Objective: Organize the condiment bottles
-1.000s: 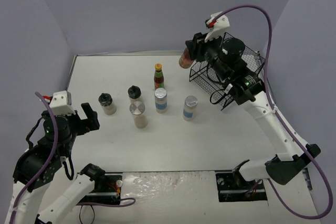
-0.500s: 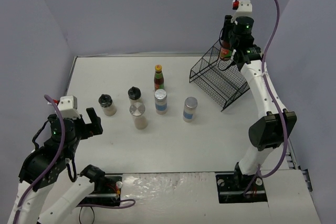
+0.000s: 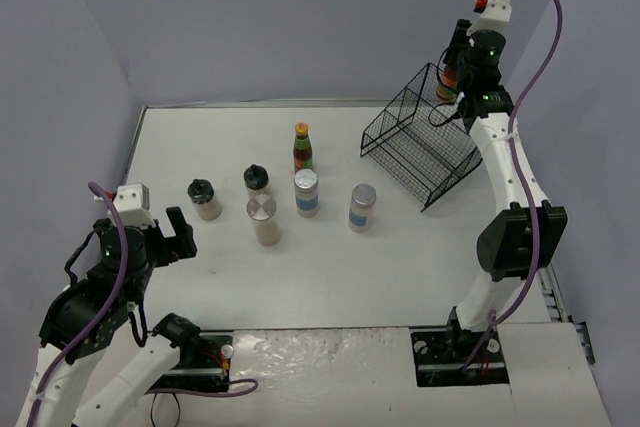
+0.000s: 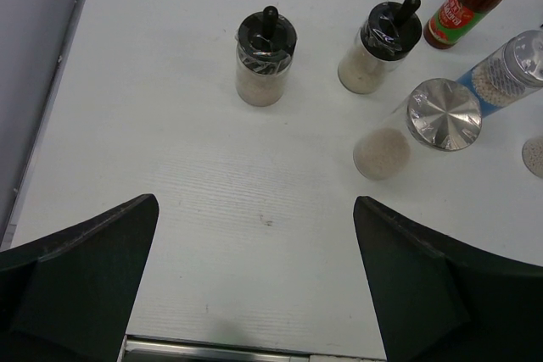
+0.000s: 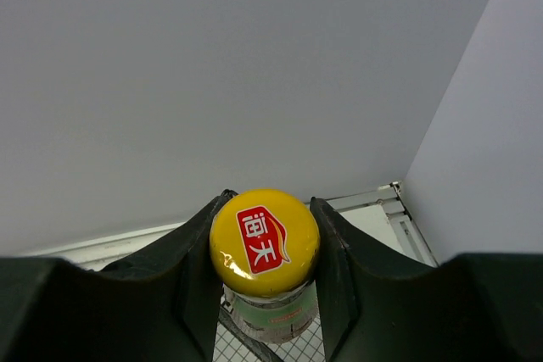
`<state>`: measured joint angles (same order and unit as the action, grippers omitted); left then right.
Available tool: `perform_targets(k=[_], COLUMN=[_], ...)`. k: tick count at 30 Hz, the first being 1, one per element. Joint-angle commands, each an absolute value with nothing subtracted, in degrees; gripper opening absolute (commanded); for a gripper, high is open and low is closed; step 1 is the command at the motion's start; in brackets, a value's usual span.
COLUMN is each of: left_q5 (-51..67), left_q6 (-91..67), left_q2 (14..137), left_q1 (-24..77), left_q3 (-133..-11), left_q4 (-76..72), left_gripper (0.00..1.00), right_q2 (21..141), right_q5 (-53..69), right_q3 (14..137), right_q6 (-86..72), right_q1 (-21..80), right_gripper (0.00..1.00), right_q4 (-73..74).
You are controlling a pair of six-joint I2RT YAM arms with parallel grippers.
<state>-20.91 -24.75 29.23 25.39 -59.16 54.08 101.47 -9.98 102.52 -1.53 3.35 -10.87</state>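
From above, the right pincer (image 3: 452, 75) has swung its yellow-capped sauce bottle (image 3: 447, 82) up and out over the far rim of the wire basket (image 3: 420, 147), so a drop-in looks close, while six bottles (image 3: 306, 191) wait clustered on the surface (image 3: 330, 257). The left wrist shows the left pincer (image 4: 254, 214) spread wide and empty, short of the two shakers (image 4: 265, 57). The right wrist shows jaws pinching that bottle near its top, basket mesh just beneath.
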Motion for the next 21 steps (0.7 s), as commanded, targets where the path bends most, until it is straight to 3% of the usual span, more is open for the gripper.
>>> perform_targets(k=[1, 21], left_q5=[-21.55, -21.15], left_q6=[-25.83, -28.74], left_q2=[31.63, 32.64], left_q1=[25.58, 25.52], left_q3=[-59.59, -58.54], left_q4=[51.50, 52.45], left_gripper=[0.97, 0.97], right_q2=[101.40, 108.14], right_q5=[-9.52, -14.36], right_q3=[102.07, 86.58], right_q6=[-2.56, -7.21], right_q1=[3.16, 2.37], right_gripper=[0.00, 0.03], right_q4=[-26.83, -35.26])
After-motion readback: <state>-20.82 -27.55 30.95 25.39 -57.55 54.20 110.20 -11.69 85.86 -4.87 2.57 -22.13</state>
